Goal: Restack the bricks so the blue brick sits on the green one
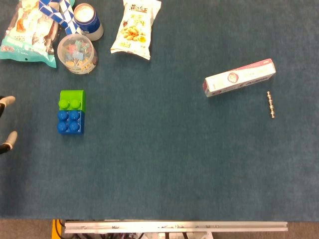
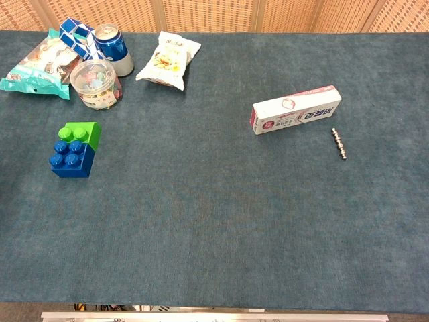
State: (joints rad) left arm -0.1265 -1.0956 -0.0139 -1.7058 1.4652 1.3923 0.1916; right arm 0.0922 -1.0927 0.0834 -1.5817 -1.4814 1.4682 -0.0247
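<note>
head view catches only two pale fingertips of the left hand (image 1: 7, 123) at the left edge, apart from each other, holding nothing. the blue plastic brick (image 1: 70, 122) lies just right of them on the dark blue desk (image 1: 164, 164), touching the green plastic brick (image 1: 72, 100) beyond it. the right hand is out of sight.

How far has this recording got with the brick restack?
Nothing looks done yet. The green brick and blue brick are joined near the table's left side, green set against the blue one's far side, with the blue studs nearer the camera uncovered. Nothing is in hand: only fingertips of the left hand show at the head view's left edge, clear of both bricks. Left: separate them and seat blue on green.
</note>
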